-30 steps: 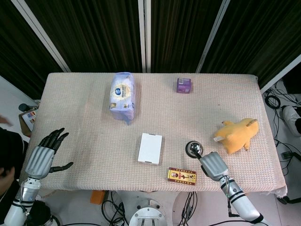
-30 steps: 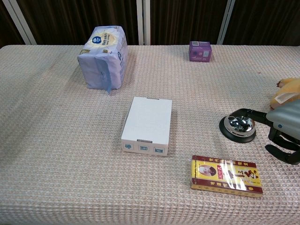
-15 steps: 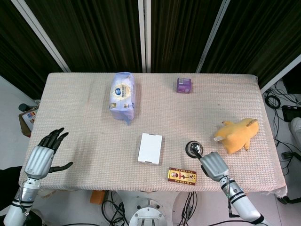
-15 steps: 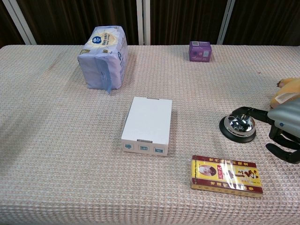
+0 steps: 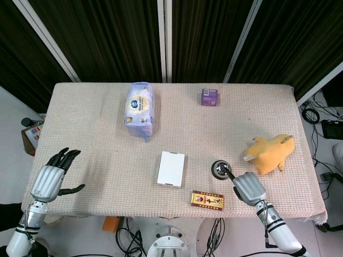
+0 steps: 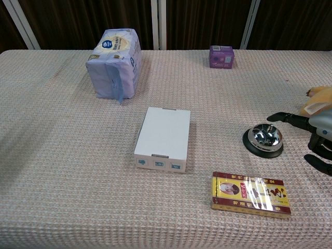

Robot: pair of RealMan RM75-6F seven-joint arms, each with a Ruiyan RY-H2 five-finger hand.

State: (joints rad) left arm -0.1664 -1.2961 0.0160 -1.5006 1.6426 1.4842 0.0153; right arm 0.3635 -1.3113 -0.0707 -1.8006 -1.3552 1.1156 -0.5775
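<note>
Black fingers spread, the left hand (image 5: 49, 179) is hovering empty at the table's (image 5: 96, 160) eight o'clock edge. At five o'clock the right hand (image 5: 247, 187) is hovering just beside the bell (image 6: 263, 139), holding nothing, one finger extended over it as if for a press.

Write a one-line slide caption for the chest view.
Right robot hand hovers beside a desk bell on a woven cloth, near a white box and a red packet.
</note>
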